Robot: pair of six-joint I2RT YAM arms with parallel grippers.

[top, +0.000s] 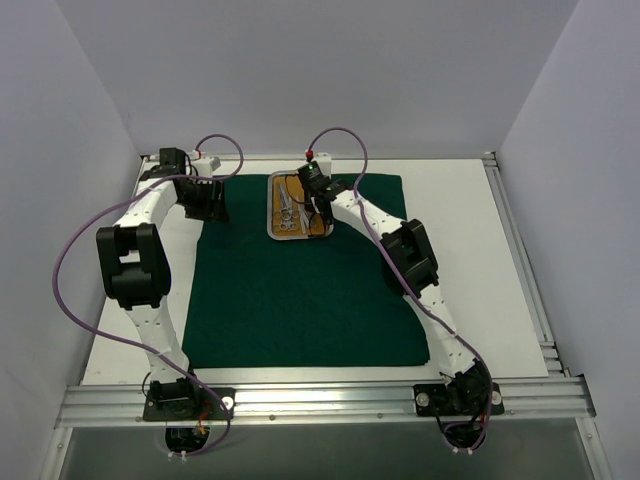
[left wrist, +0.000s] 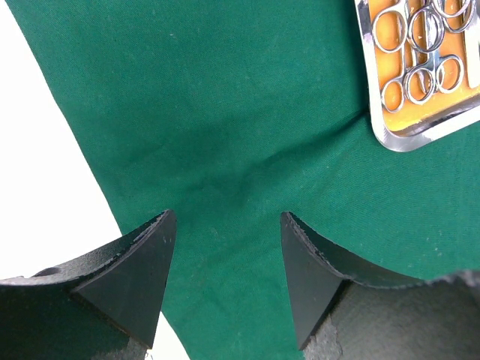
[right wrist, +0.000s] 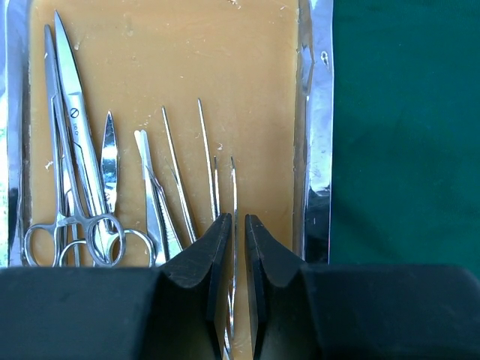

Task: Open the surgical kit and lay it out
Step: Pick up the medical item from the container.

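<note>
The dark green cloth lies spread flat on the table. The steel tray sits on its far edge, with an orange-brown floor. In the right wrist view the tray holds scissors, several slim instruments and thin tweezers. My right gripper is down in the tray, its jaws nearly together with the tweezers between them. My left gripper hovers open over the cloth near its left edge, holding nothing. The tray's corner with ring handles lies to its upper right.
The white table top shows around the cloth, with grey walls on three sides. An aluminium rail carries both arm bases at the near edge. Purple cables loop above the wrists.
</note>
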